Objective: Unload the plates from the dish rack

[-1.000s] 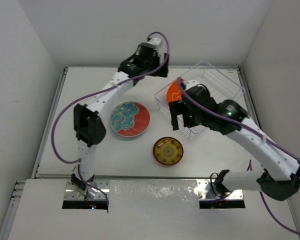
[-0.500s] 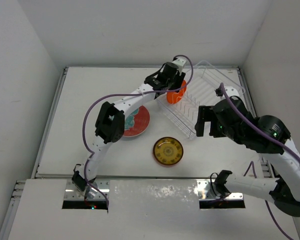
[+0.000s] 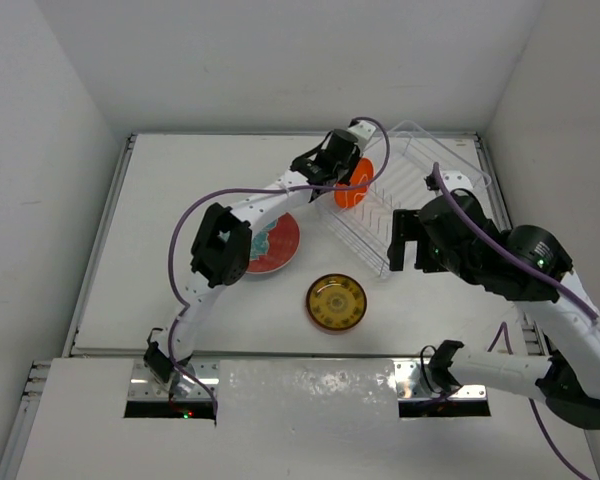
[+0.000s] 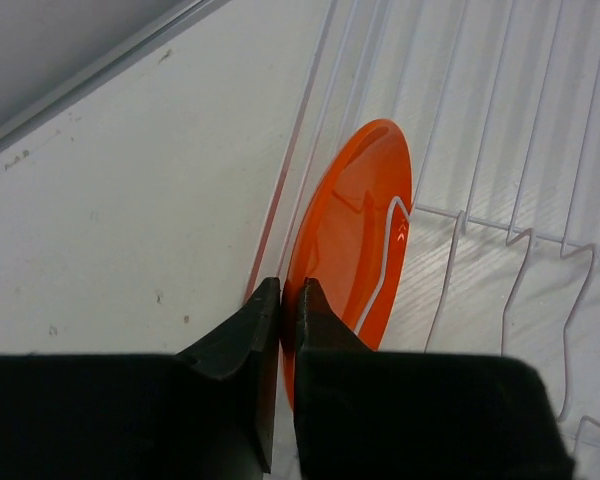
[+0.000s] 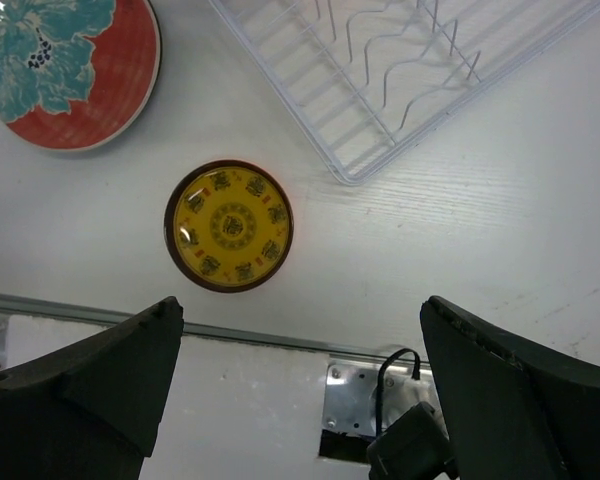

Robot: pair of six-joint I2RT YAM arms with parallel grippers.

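Note:
The small orange plate [image 3: 348, 192] [image 4: 365, 225] stands on edge among the tines at the left end of the clear dish rack [image 3: 450, 168] [image 4: 510, 140]. My left gripper [image 3: 342, 176] [image 4: 290, 292] is shut on the plate's near rim, one finger on each face. The red plate with the teal pattern [image 3: 276, 245] [image 5: 70, 70] and the amber-yellow plate [image 3: 336, 301] [image 5: 229, 226] lie flat on the table, outside the rack. My right gripper [image 3: 404, 243] [image 5: 300, 308] hangs open and empty above the table, just in front of the rack [image 5: 380, 90].
The left arm's forearm crosses over part of the red plate. A metal rail [image 5: 280, 340] runs along the table's near edge by the arm bases. White walls close in the table at the back and on both sides.
My left arm came down at the rack and its jaws closed on the orange plate's rim. My right gripper pulled back from the rack toward the near right, still open.

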